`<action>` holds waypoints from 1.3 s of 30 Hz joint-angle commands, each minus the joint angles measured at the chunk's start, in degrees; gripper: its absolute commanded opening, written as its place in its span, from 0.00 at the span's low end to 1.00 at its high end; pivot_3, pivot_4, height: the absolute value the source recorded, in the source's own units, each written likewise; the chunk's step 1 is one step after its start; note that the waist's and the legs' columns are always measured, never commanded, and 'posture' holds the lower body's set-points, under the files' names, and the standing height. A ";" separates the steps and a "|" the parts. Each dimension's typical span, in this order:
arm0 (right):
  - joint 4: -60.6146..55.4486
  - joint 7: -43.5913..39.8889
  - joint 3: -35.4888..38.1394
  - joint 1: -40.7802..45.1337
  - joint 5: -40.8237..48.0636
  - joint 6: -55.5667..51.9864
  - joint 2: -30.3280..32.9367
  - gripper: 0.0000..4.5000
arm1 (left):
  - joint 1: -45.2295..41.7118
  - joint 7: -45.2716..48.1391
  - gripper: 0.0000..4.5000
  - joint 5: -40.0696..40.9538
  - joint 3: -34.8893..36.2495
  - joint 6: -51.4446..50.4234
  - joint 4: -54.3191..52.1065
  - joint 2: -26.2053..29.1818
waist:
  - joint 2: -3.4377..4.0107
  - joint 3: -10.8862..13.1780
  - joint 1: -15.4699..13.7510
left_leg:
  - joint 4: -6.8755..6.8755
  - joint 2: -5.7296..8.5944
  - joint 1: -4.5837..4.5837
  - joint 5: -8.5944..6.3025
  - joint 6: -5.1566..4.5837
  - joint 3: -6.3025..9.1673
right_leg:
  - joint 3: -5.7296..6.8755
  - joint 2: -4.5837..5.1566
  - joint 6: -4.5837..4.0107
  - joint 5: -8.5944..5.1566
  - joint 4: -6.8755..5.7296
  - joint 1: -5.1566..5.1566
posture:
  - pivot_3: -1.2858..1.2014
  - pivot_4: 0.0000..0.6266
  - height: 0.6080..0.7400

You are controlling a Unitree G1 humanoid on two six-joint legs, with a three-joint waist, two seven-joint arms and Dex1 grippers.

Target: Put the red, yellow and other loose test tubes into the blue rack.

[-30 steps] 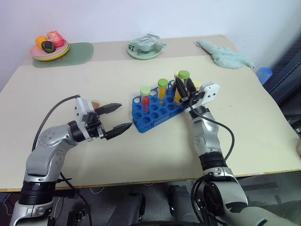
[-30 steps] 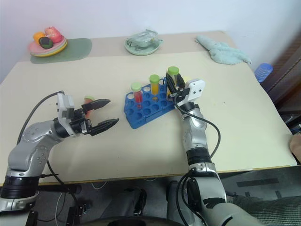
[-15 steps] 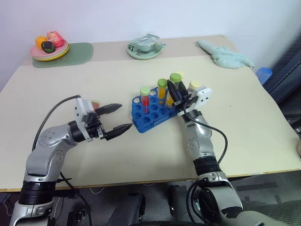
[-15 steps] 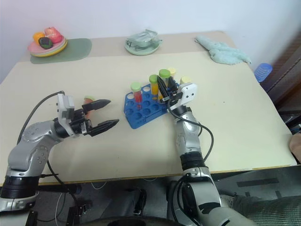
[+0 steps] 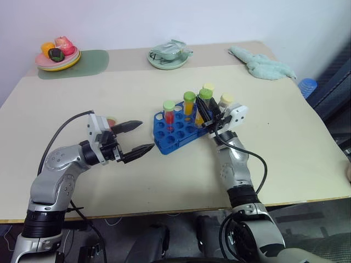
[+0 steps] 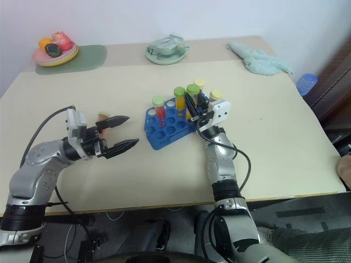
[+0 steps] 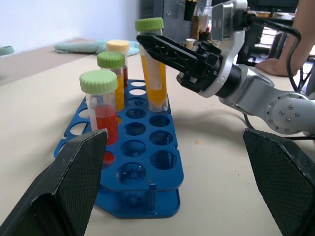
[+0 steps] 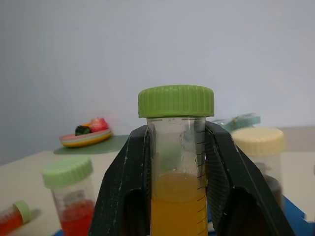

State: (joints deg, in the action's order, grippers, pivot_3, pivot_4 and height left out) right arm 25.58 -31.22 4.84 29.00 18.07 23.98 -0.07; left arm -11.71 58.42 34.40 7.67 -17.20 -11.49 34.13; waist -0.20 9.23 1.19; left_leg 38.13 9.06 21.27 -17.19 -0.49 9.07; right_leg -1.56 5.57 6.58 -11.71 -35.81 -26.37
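While the big beige rectangular tabletop point(image 5: 164, 181) has bare room all along its near edge and right half, the clutter sits at the far edge: a green oval mat point(image 5: 82, 63) with a stacked plate of toy fruit point(image 5: 57, 55) at far left, a pale green dish holding a crumpled wrapper point(image 5: 170, 55) mid, and a mint-green cloth point(image 5: 262, 63) far right. A blue ribbed cup point(image 5: 308, 86) sits off the right edge.

Mid-table stands the bright blue plastic rack with a grid of round holes point(image 5: 175, 134), angled, with its front rows of holes vacant. Upright in its back holes are a clear tube of red liquid with a pale green cap point(image 5: 169, 113), a yellow-orange tube with a green cap point(image 5: 189, 105), and a cream-capped tube point(image 5: 208, 90) behind. Another cream-capped tube point(image 5: 225, 101) stands just beside the right arm; whether it is in the rack cannot be told.

The right gripper point(image 5: 207, 112) is clamped on an orange-yellow tube with a green cap point(image 8: 175, 162), held upright over the rack's right end, its base at or just in a hole point(image 7: 156, 105).

The left gripper point(image 5: 135, 137) hovers left of the rack, jaws wide apart, nothing between them, clear table below. Just behind it lies a small red tube with a pale green cap point(image 6: 102, 115) on the table.
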 commanded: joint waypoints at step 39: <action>-50.61 -15.32 6.77 -17.38 17.55 -45.66 42.92 0.99 | -17.66 -55.41 1.00 -0.50 12.01 -48.55 0.53 -0.84 | -0.17 0.04 -1.43 | 0.10 0.01 0.05 0.00 0.00 0.01 | -0.02 0.01 0.02 0.00 0.00 0.07 | 0.52 0.24 1.00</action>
State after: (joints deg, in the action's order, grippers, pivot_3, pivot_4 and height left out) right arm -21.13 -43.37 8.27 11.41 30.67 -17.65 40.13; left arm -25.78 4.95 34.30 19.07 -59.49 -12.94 31.90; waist -0.38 9.27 -0.24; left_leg 38.23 9.06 21.31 -17.20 -0.49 9.07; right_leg -1.58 5.57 6.60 -11.71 -35.79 -26.31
